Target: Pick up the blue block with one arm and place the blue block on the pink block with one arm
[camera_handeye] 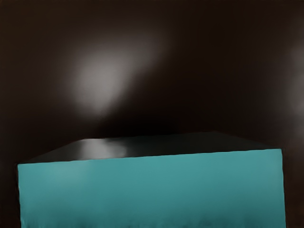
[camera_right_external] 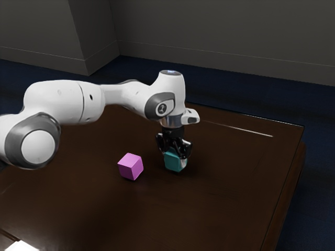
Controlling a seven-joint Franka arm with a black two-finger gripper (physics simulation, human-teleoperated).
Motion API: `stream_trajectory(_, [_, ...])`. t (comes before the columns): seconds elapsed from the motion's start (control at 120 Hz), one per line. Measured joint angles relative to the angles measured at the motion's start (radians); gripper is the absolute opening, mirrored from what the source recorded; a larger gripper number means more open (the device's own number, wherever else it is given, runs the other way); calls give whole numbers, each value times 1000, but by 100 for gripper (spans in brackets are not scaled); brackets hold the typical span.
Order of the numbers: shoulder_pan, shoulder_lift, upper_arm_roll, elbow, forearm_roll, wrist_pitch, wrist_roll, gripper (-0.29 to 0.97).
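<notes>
The blue block (camera_right_external: 175, 163), a teal cube, stands on the dark wooden table (camera_right_external: 230, 172) near its middle. My gripper (camera_right_external: 176, 155) points straight down over it, the black fingers clasping the cube's upper part from two sides, shut on it. The cube's underside looks level with the tabletop. In the wrist view the blue block (camera_handeye: 152, 190) is a broad teal face right under my hand, with dark table beyond it. The pink block (camera_right_external: 130, 166) rests on the table toward the exterior view's left of the blue one, a short gap apart.
The table's right edge (camera_right_external: 293, 178) drops off to a dark blue floor. A pale object (camera_right_external: 15, 246) pokes in at the lower left corner. Bare tabletop lies around both cubes.
</notes>
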State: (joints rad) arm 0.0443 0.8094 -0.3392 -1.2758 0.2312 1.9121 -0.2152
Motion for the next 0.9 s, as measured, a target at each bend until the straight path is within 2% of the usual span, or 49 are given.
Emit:
stream_trajectory(0.15, [12,-102,-3,-54,20,-34,-12,32])
stream_trajectory(0.283, [59,-193,-3,-125,21,-58,4,30])
stream_trajectory(0.458, [138,-233,-3,-184,19,-78,42,31])
stream_trajectory(0.742, [207,-251,-4,-225,27,-102,142,31])
stream_trajectory(0.9, [260,-285,-60,-286,29,-104,187,31])
